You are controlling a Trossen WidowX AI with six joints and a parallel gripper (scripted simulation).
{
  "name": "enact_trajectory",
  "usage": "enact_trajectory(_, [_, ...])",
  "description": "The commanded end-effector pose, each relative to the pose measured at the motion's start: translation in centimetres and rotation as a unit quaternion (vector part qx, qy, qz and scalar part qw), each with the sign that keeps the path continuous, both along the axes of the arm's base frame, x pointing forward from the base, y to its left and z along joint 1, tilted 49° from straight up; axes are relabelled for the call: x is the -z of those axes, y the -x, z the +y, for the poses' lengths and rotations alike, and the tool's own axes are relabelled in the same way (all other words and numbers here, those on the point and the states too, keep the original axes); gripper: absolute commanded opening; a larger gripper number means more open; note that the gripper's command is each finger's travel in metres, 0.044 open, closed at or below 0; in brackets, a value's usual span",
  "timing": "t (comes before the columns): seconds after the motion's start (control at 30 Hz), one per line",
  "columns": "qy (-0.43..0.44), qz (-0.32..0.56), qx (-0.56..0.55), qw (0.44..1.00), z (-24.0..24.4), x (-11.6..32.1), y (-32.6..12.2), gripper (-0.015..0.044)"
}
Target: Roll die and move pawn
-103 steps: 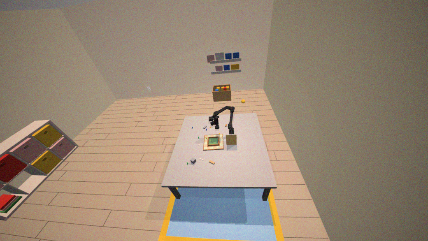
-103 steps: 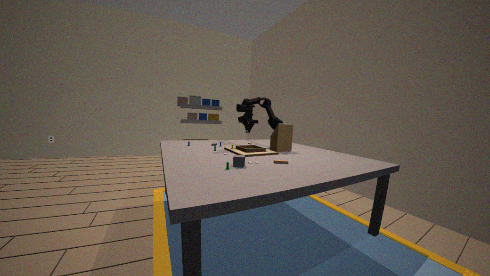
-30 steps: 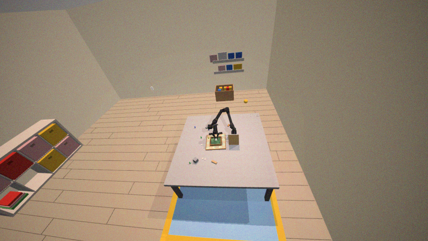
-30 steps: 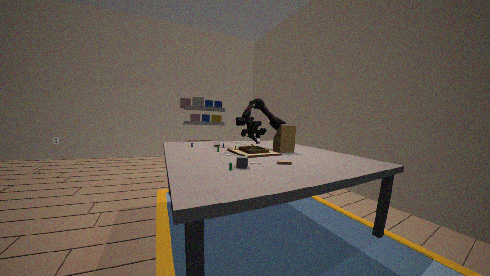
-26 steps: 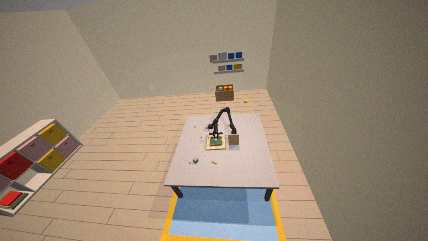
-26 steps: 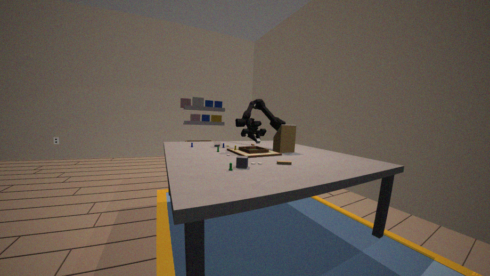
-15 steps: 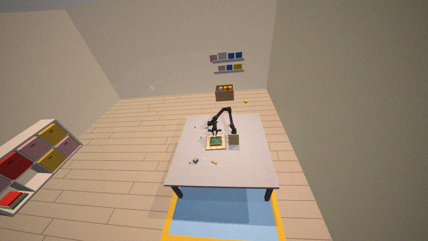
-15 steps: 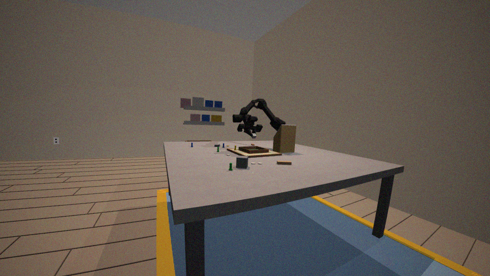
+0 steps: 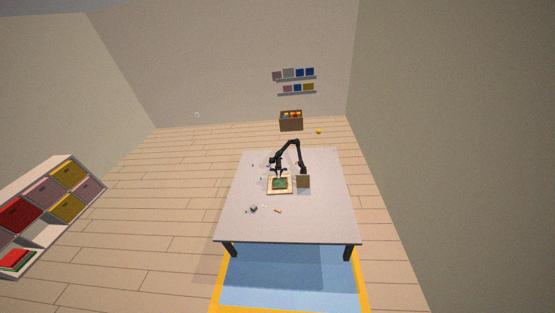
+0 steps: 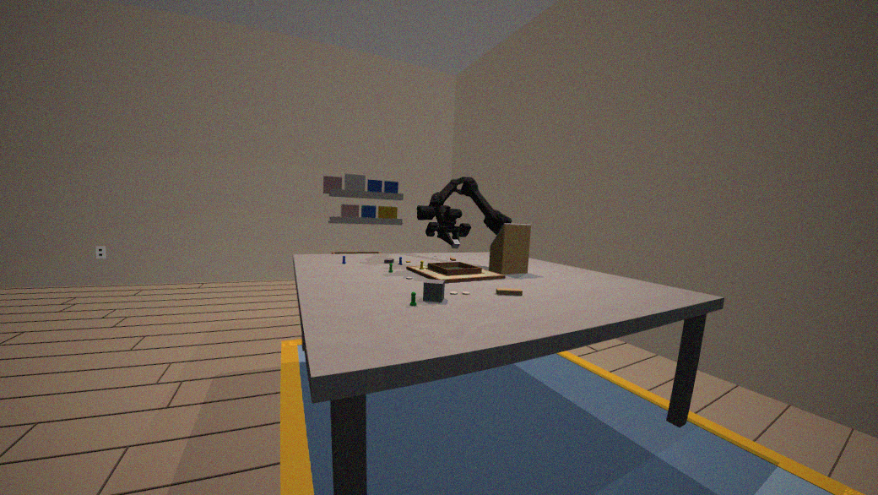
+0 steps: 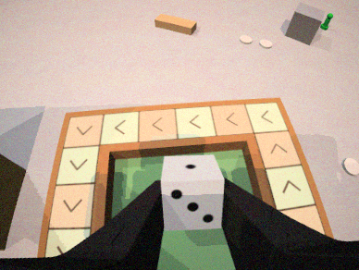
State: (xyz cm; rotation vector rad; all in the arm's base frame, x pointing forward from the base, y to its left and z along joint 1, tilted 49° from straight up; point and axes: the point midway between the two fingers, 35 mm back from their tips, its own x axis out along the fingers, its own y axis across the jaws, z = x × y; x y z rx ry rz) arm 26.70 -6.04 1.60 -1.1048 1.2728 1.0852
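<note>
Wrist view: the die (image 11: 191,199) is seen clamped between the two dark fingers of the gripper (image 11: 191,214), a three-pip face turned toward the camera and a single pip on the face above it. It is held in the air over the green floor of the dice tray (image 11: 131,171), whose brown wall is framed by the ring of arrowed squares on the board (image 11: 159,126). In the exterior view the die (image 10: 455,243) is shown hanging well above the tray (image 10: 455,268), with the arm bent over the board from behind a tan box (image 10: 510,248).

The step in hand is judged to be the drop: the die has been carried over the tray and is not yet released. What is called for next is simply an opening of the fingers, with the wrist kept where it is so that the die falls inside the walls and tumbles. Only once it has settled can the top face be read and the pawn be counted forward along the arrows. The pawn cannot be picked out with confidence in these views.
</note>
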Motion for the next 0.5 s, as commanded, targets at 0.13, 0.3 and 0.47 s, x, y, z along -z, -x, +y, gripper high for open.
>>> enact_trajectory(0.13, [0.0, 0.0, 0.0, 1.0, 0.7, -0.6, -0.2, 0.0263])
enact_trajectory(0.3, [-0.003, 0.002, 0.0, 1.0, 3.0, -2.6, -0.5, 0.0394])
enact_trajectory(0.47, [0.118, 0.062, 0.019, 0.991, 2.4, -0.3, 0.2, 0.044])
